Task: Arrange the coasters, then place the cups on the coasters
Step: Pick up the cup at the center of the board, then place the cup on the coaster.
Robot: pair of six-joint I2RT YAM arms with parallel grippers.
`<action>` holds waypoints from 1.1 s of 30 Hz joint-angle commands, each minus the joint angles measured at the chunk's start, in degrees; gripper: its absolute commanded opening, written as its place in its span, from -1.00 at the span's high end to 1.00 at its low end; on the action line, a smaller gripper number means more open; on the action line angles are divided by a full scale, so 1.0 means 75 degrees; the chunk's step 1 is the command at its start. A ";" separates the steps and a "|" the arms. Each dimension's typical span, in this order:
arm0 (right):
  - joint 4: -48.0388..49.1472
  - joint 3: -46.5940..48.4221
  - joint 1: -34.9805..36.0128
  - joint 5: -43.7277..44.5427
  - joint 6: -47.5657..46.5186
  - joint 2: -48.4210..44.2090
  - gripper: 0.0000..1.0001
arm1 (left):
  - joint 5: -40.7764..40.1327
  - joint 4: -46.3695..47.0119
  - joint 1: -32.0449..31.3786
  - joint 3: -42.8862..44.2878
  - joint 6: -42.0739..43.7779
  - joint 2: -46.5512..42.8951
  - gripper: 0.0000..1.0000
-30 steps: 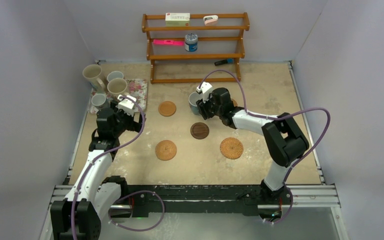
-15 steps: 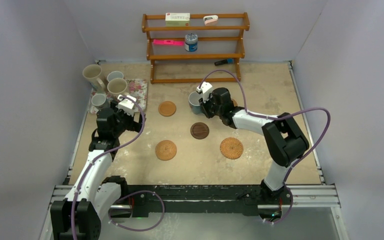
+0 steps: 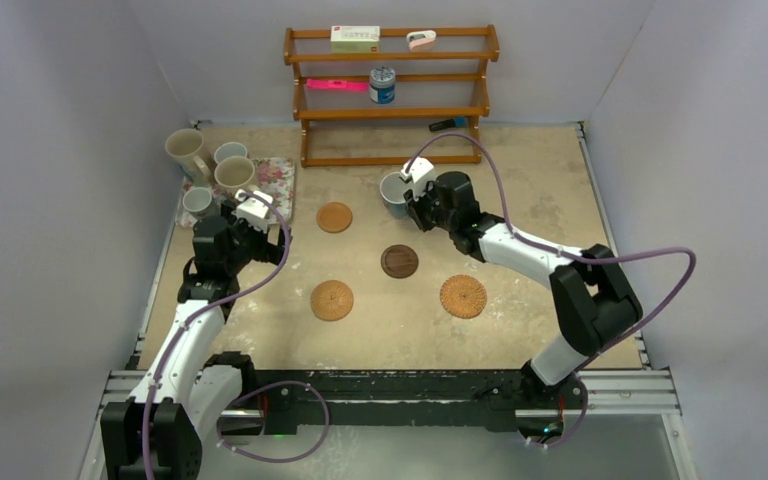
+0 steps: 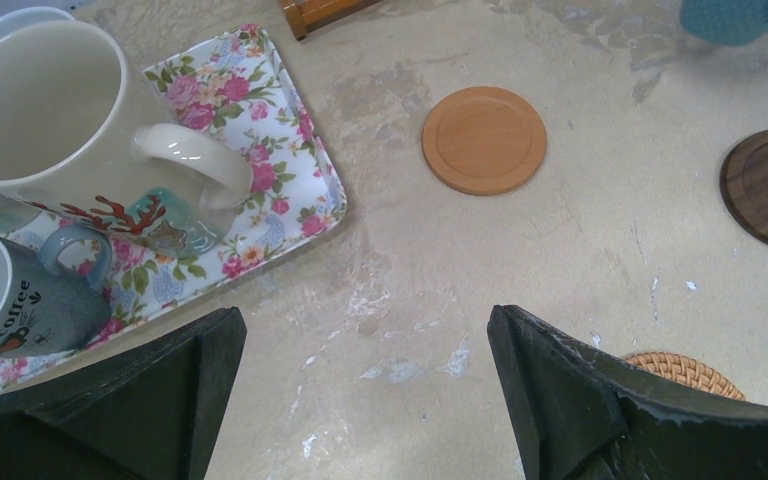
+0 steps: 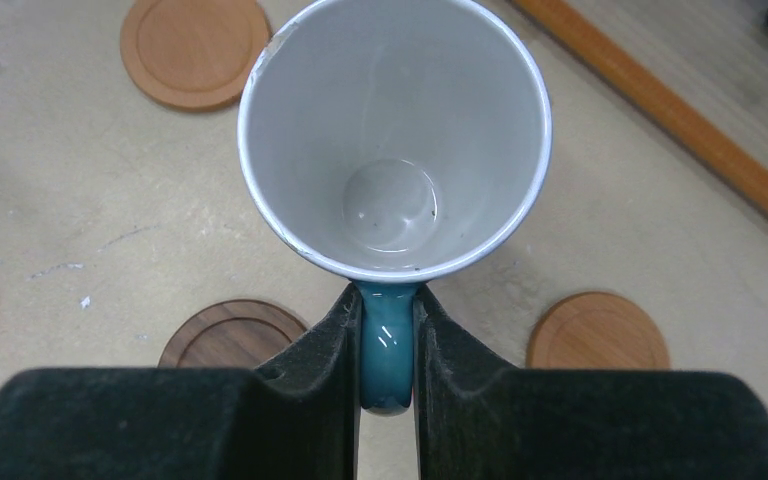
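My right gripper [image 5: 388, 340] is shut on the handle of a light blue cup [image 5: 395, 130], white inside, which is held upright just above the table's middle back [image 3: 393, 193]. Below it lie a smooth tan coaster [image 5: 195, 50], a dark brown coaster [image 5: 232, 333] and another tan coaster [image 5: 598, 332]. The top view shows the tan coaster [image 3: 335, 217], the dark one [image 3: 399, 261] and two woven coasters [image 3: 331, 300] [image 3: 463, 296]. My left gripper [image 4: 365, 330] is open over bare table beside the floral tray [image 4: 290, 170], which holds a large cream cup [image 4: 50, 110] and a small grey cup [image 4: 10, 300].
A wooden rack [image 3: 390, 112] stands at the back wall with a tin can [image 3: 382, 85], a box and a pink item on it. A small dark object [image 3: 448, 124] lies by the rack's right foot. Further cups [image 3: 185, 150] [image 3: 230, 152] crowd the tray's far end.
My right gripper has shut on the blue cup's handle, and arm and cup have risen slightly. The left arm has not moved.
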 commanded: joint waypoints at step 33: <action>0.0728 -0.0268 -0.1935 -0.0032 -0.0242 -0.1274 1.00 | 0.0355 0.0227 0.0039 -0.0110 0.0186 -0.0235 -1.00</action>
